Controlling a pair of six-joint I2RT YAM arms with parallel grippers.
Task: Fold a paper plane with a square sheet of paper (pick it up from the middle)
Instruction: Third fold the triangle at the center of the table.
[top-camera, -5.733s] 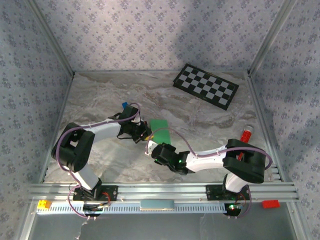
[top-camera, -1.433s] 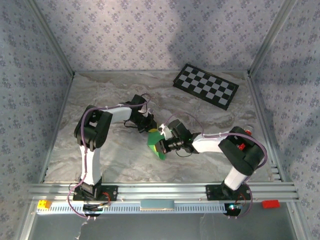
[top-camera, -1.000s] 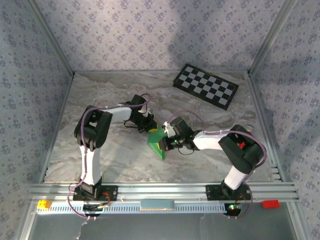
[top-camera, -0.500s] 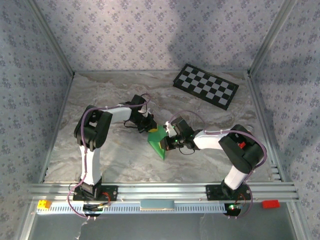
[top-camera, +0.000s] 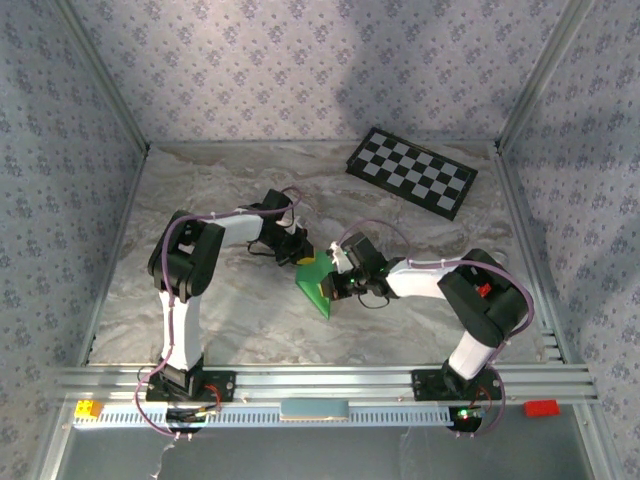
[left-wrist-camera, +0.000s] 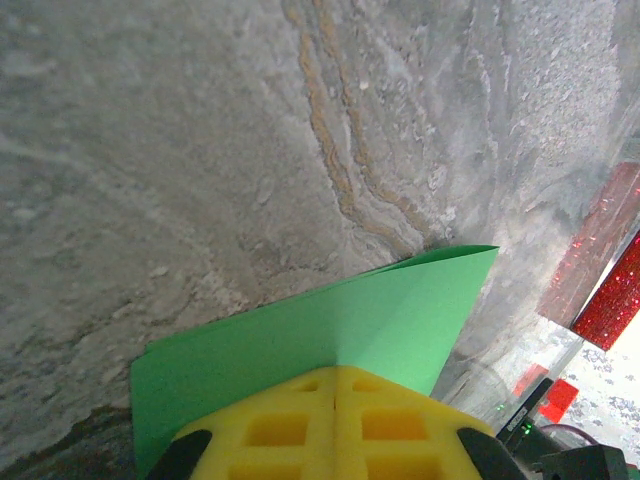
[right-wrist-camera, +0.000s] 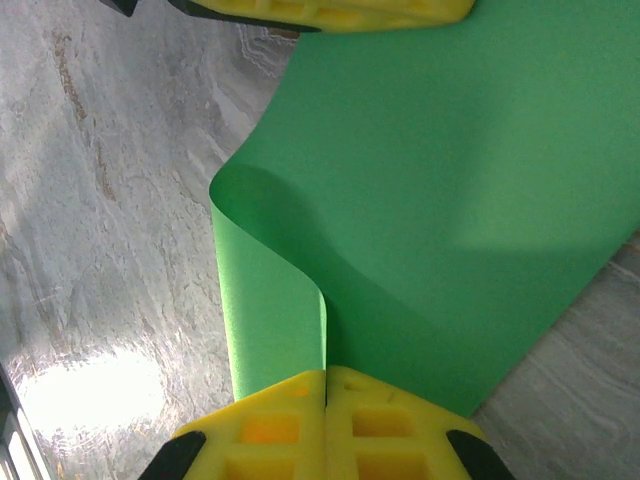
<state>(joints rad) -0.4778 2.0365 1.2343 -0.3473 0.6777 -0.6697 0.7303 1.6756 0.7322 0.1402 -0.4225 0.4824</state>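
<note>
Right now my left arm (top-camera: 215, 232) rises from its base at the lower left of the top view, bends at the elbow and runs its forearm rightward to mid-frame. My right arm (top-camera: 420, 278) mirrors it from the lower right, forearm stretched leftward, so the two wrists sit close together over the centre of the table (top-camera: 200, 190).

The left gripper (top-camera: 300, 256) is clenched on the square sheet of paper (top-camera: 316, 287). In its wrist view the yellow fingers are pressed flat together, and the green sheet fans out past their tips toward the upper right. The right gripper (top-camera: 332, 284) is clamped on the same sheet from the right. In its wrist view the paper curls in a soft loop into the closed fingers at the bottom, while the left gripper's yellow fingers pinch the far edge along the top.

The sheet sits bent between the two, one corner pointing to the lower middle of the top view. I cannot tell whether that corner touches the table. The checkerboard (top-camera: 411, 171) lies well apart, upper right.
</note>
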